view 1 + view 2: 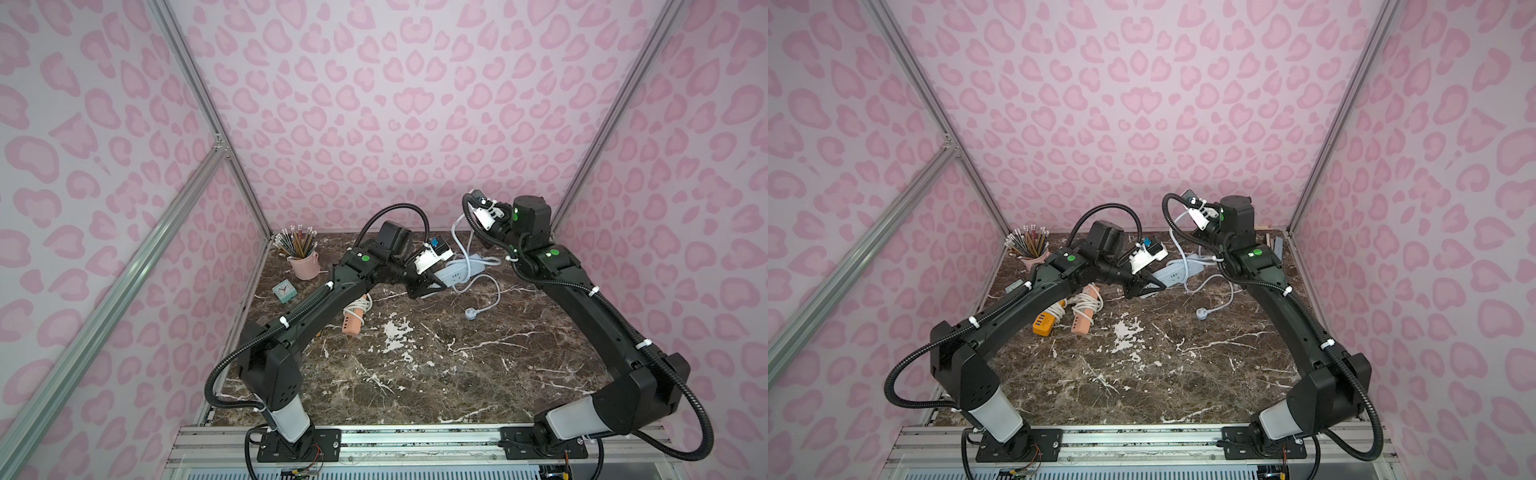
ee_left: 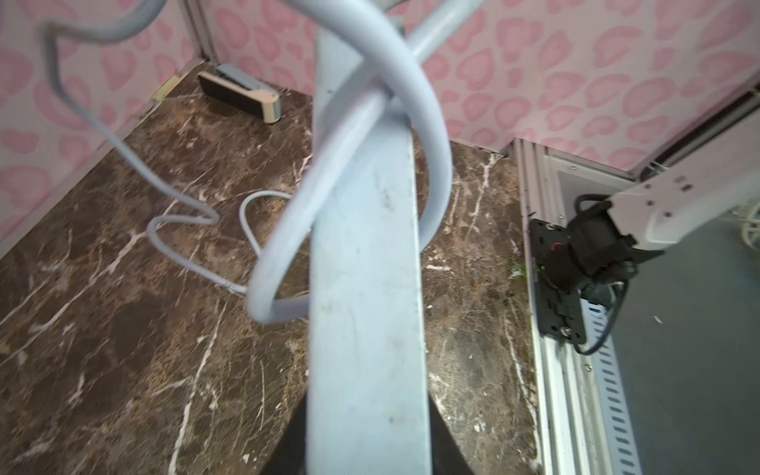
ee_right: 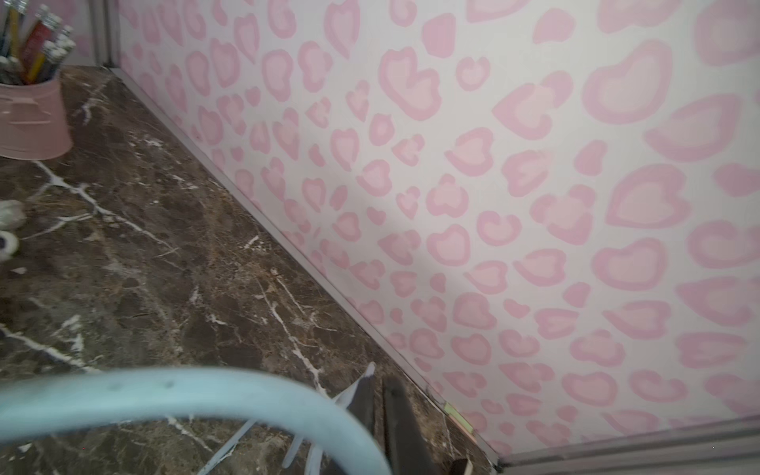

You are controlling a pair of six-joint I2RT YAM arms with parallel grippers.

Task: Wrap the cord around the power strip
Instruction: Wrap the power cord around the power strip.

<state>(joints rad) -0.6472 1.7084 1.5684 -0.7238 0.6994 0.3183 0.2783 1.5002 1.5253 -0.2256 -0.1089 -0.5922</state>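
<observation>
The marble tabletop (image 1: 415,374) is closed in by patterned walls on three sides, and its near edge is bounded by the metal rail (image 1: 415,440) on which both arms are mounted. The near and middle parts of the surface are open; things are gathered in the far half.

The pale power strip (image 1: 459,272) is held off the surface toward the far side, right of centre. It is clamped at one end by the left tool (image 1: 436,284), whose fingers are closed against its sides. Its cord (image 1: 468,253) is looped over the strip. A further stretch rises toward the back wall, where it is pinched in the right tool (image 3: 379,376), whose fingers are drawn nearly together. The rest trails onto the tabletop and ends in the plug (image 1: 471,313), which lies well apart from the strip.

A pink cup (image 1: 305,264) is set in the far left corner and is filled with upright pencils (image 1: 293,241). A small teal clock (image 1: 284,290) is placed near it.

A salmon power strip (image 1: 1086,316), wound in white cord, is partly covered by the left arm. A yellow one (image 1: 1044,324) just beside it is shown in a top view. A stapler-like object (image 2: 242,92) is seen in the far right corner. In the right wrist view the exact pinch point is masked by the blurred cord.
</observation>
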